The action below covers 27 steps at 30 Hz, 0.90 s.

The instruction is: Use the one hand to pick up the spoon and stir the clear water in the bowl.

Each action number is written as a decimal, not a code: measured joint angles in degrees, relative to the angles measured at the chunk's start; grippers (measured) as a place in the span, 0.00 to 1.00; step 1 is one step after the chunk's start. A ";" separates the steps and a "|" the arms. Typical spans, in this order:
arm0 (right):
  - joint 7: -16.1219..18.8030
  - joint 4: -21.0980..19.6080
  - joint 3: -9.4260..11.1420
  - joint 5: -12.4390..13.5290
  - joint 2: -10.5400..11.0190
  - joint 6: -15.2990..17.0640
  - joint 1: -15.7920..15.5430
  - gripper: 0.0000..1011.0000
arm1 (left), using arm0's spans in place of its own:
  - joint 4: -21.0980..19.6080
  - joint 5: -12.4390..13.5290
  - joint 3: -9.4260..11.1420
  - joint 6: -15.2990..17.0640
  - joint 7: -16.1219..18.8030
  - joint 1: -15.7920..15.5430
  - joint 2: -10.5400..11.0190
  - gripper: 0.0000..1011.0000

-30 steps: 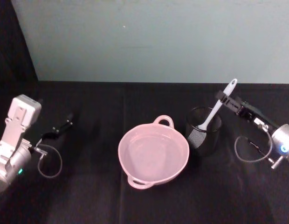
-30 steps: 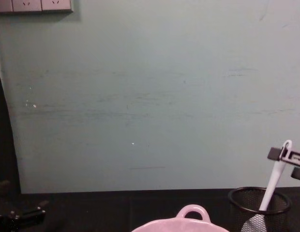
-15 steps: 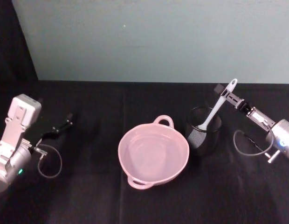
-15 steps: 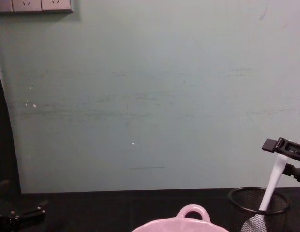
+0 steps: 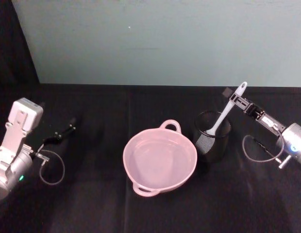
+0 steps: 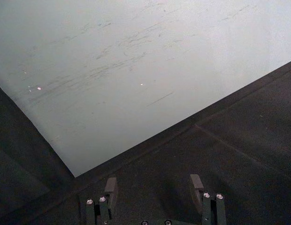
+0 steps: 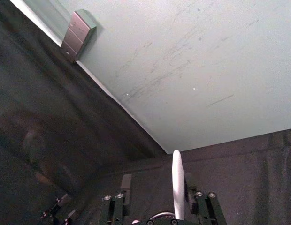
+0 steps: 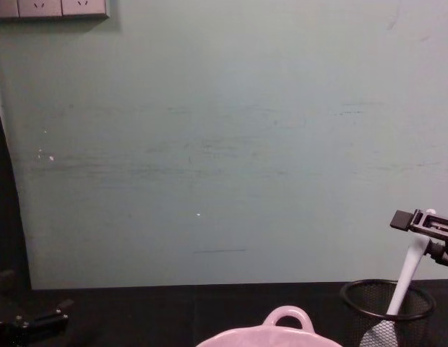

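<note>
Both open: right gripper (image 5: 235, 96), reaching in slantwise, straddles the spoon (image 5: 220, 118) handle; left gripper (image 5: 70, 127) parked aside.

Pale teal wall (image 8: 224, 144) marked with faint scuffs and scratches, spanning 9 to 3 o'clock, pale socket panel (image 8: 50, 7) mounted at 11 o'clock, black cloth-covered table (image 8: 152, 318) across 6 o'clock, dark drape (image 8: 3, 217) at the 9 o'clock edge, soft even light.
</note>
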 joint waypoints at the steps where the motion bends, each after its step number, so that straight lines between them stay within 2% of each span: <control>1: -0.03 -0.02 -0.07 0.05 0.05 -0.07 0.01 0.68 | 0.00 0.00 0.00 0.00 0.00 0.00 0.00 0.99; 6: -0.69 -0.44 -0.60 0.08 0.46 -1.14 -0.06 0.54 | 0.00 0.00 0.00 0.00 0.00 0.00 0.00 0.99; 7: -0.96 -0.79 -0.75 0.07 0.64 -1.46 -0.21 0.48 | 0.00 0.00 0.00 0.00 0.00 0.00 0.00 0.99; 8: -0.96 -0.79 -0.75 0.07 0.64 -1.46 -0.21 0.48 | 0.00 0.00 0.00 0.00 0.00 0.00 0.00 0.99; 10: -1.17 -1.24 -1.04 0.04 0.93 -1.99 -0.39 0.42 | 0.00 0.00 0.00 0.00 0.00 0.00 0.00 0.99; 11: -1.40 -1.51 -1.32 -0.22 1.19 -2.47 -0.49 0.36 | 0.00 0.00 0.00 0.00 0.00 0.00 0.00 0.99; 13: -1.57 -1.84 -1.61 -0.56 1.48 -3.01 -0.58 0.33 | 0.00 0.00 0.00 0.00 0.00 0.00 0.00 0.99; 14: -1.84 -2.29 -1.94 -1.07 1.82 -3.63 -0.72 0.26 | 0.00 0.00 0.00 0.00 0.00 0.00 0.00 0.99; 18: -2.94 -3.93 -2.86 -3.37 2.96 -5.77 -1.17 0.15 | 0.00 0.00 0.00 0.00 0.00 0.00 0.00 0.99; 21: -3.84 -5.82 -3.20 -5.22 3.94 -7.26 -1.76 0.11 | 0.00 0.00 0.00 0.00 0.00 0.00 0.00 0.99; 27: -5.45 -10.88 -3.03 -8.35 5.92 -9.00 -3.14 0.11 | 0.00 0.00 0.00 0.00 0.00 0.00 0.00 0.99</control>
